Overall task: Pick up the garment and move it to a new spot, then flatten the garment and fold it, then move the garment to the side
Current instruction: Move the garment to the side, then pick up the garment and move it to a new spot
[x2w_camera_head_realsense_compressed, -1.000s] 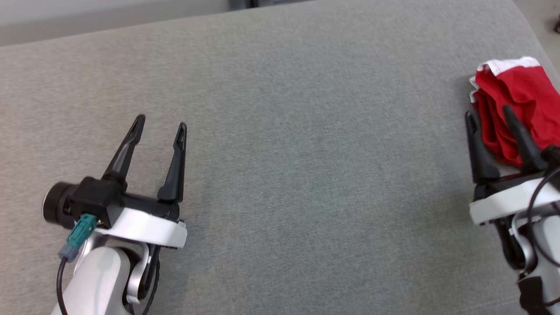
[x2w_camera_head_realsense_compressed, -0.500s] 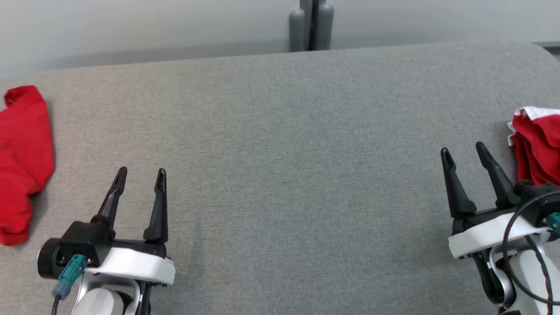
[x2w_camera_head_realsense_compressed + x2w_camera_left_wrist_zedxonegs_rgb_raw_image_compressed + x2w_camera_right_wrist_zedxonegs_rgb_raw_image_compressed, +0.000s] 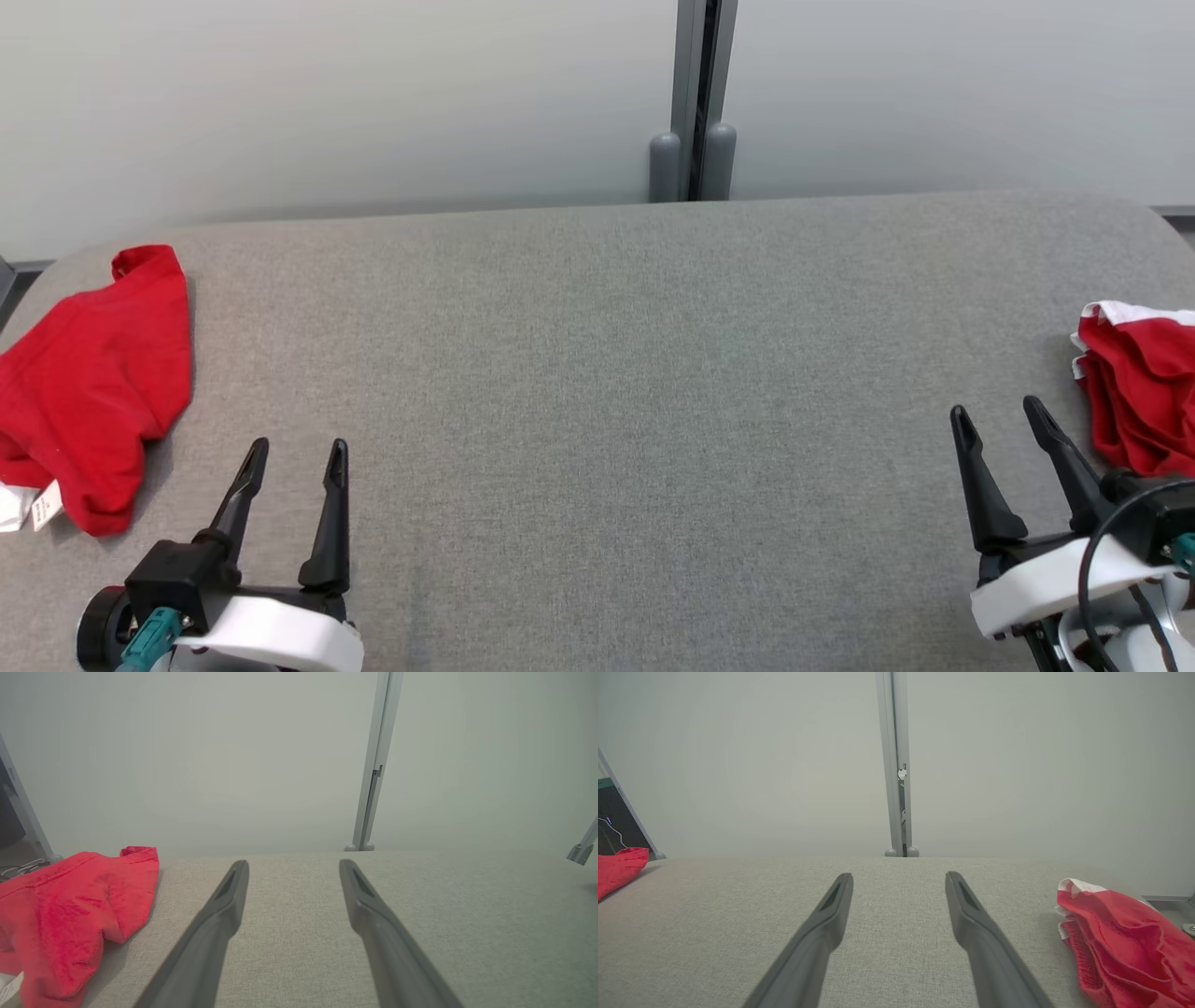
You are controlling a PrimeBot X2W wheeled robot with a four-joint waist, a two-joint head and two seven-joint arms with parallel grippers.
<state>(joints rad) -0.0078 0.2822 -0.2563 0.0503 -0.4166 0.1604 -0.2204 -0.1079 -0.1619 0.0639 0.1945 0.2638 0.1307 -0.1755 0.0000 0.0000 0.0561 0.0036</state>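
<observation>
Left gripper (image 3: 299, 448): jaws are held apart, empty.
Right gripper (image 3: 996, 409): jaws are held apart, empty.
Crumpled bright red T-shirt with white label (image 3: 103, 373): laid on the grey fabric surface (image 3: 597, 373), near the left jaws, to their outer side.
Bunched red T-shirt with white trim (image 3: 1144, 392): laid just beside the right jaws, to their outer side.
Count: two shirts, two grippers.

The table (image 3: 597, 373) is covered in grey woven cloth, matt, with a fine rough grain. The left gripper (image 3: 299, 448) has matt black fingers (image 3: 219, 924) that look like smooth plastic, set on a glossy white plastic shell (image 3: 271, 639); the right gripper (image 3: 994, 408) is built alike. Just right of the right gripper, the shirt (image 3: 1139, 392) is soft, matt red knit with a white edge. Left of the left gripper, a red cloth (image 3: 93, 373) looks matt and slightly fuzzy, with a smooth white label (image 3: 45, 509). Beyond both grippers the wall (image 3: 373, 93) is smooth and matt, and the post (image 3: 695, 93) is smooth grey, perhaps painted metal.
</observation>
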